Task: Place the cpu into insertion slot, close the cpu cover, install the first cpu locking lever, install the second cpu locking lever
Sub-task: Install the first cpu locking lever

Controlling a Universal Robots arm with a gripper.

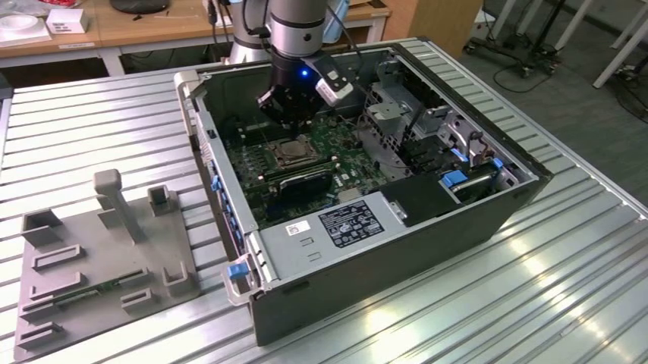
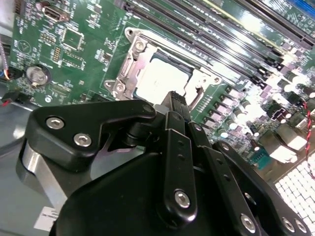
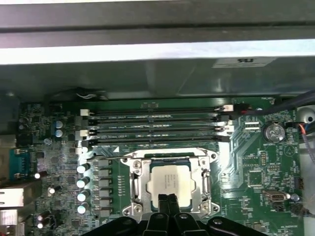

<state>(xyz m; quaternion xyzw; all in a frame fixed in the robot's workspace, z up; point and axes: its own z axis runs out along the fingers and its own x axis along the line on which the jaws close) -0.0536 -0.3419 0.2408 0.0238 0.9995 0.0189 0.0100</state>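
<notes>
Exterior view: we see an open computer case [image 1: 426, 243] lying on a slatted metal table [image 1: 567, 288]. The arm reaches down inside it, so the gripper [image 1: 293, 125] hangs just above the insertion slot [image 1: 288, 150] on the green motherboard [image 1: 339, 140]. A grey fixture tray [image 1: 102, 288] sits well apart at the exterior view's left. In the first wrist view the cpu [image 3: 172, 181] is already seated in the socket. Its dull metal top shows through the window of the cpu cover [image 3: 140, 184], which lies flat over it (closed, we judge). The fingers [image 3: 165, 206] are pressed together and hold nothing, their tips at the cover's near edge. We judge that such a narrow tip suits pushing thin metal. We can make out at least one of the locking levers.
</notes>
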